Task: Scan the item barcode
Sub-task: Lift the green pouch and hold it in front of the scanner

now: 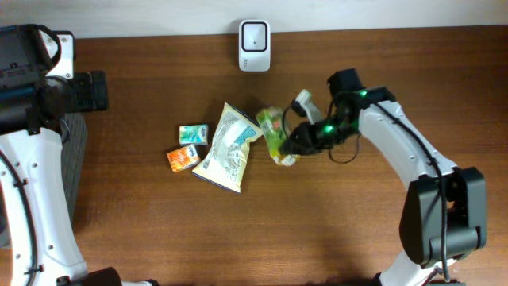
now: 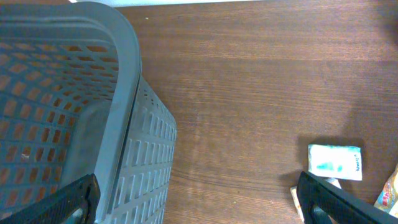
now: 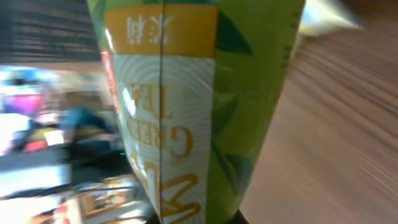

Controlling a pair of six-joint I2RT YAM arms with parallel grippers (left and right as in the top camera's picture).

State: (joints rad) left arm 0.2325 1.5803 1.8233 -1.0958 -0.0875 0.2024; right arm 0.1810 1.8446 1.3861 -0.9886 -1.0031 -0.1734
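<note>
**Right end effector clamped on the green tea pouch, short of the scanner**

Counts: 4 items on the table (image 1: pixel 333 234):
- 1 green tea pouch (image 1: pixel 272 131)
- 1 white bag (image 1: pixel 228 147)
- 1 teal packet (image 1: pixel 193 133)
- 1 orange packet (image 1: pixel 182 158)

Also 1 white scanner (image 1: pixel 254 46) at the far edge, 1 grey basket (image 2: pixel 124 68) at the left edge, and 2 arms.

Right end effector (image 1: pixel 292 143): jaws pinched tight on the pouch's right side. The pouch is near table centre, just right of the white bag's upper corner, and the scanner is well apart from it toward the far edge. Cannot tell if the pouch is clear of the table. It fills the right wrist view, blurred, with "GREEN TEA" print showing.

Left end effector (image 2: pixel 199 208): jaws spread wide, gripping nothing. It is over bare table just beside the basket, with the teal packet near its right fingertip.
</note>
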